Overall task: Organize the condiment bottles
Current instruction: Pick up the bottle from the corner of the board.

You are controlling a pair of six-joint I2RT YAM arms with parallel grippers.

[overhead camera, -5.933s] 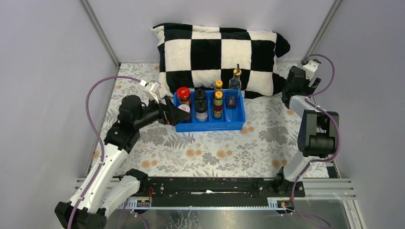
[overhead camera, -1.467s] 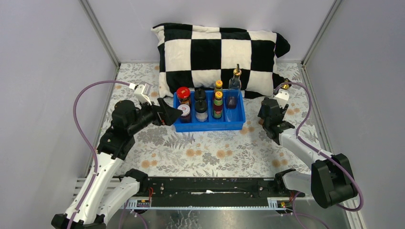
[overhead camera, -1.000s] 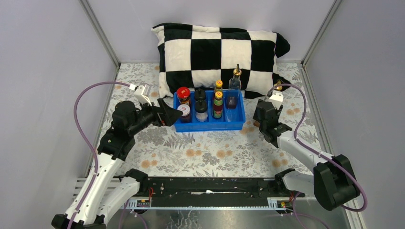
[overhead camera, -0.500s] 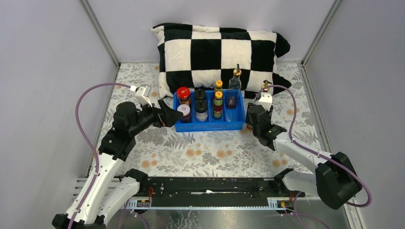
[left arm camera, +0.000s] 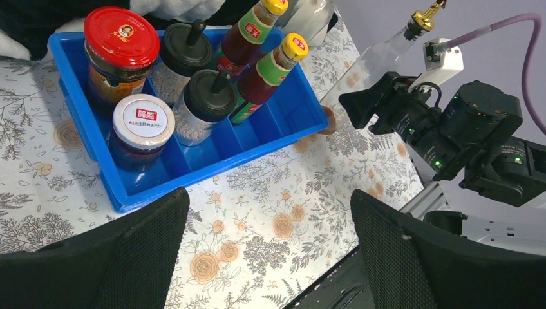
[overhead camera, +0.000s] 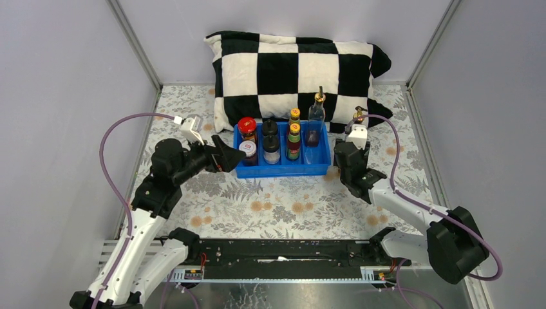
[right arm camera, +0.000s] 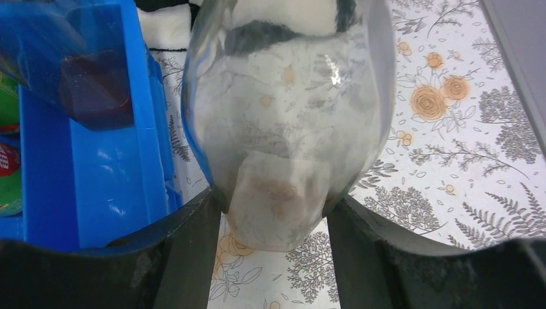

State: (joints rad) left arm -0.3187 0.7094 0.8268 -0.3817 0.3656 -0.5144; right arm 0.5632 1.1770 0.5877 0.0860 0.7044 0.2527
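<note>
A blue tray (overhead camera: 283, 170) holds a red-lidded jar (overhead camera: 247, 125), a white-lidded jar (overhead camera: 248, 149), two black-capped jars (overhead camera: 270, 127) (overhead camera: 271, 145), two yellow-capped sauce bottles (overhead camera: 294, 115) (overhead camera: 294, 132) and a gold-spouted glass bottle (overhead camera: 315, 113). My right gripper (overhead camera: 340, 154) is shut on a second gold-spouted clear bottle (right arm camera: 290, 116), held tilted just right of the tray's right wall (right arm camera: 154, 129), spout (left arm camera: 425, 15) up. My left gripper (left arm camera: 267, 251) stands open at the tray's left front corner (left arm camera: 122, 203), with nothing between its fingers.
A black-and-white checked pillow (overhead camera: 296, 64) lies right behind the tray. Grey walls with metal posts close in the flowered tablecloth (overhead camera: 283, 206) on three sides. The black base rail (overhead camera: 283, 250) runs along the near edge.
My right arm has carried the clear bottle leftward from the table's right side up to the tray's right wall. The left gripper has barely moved and stays open.
</note>
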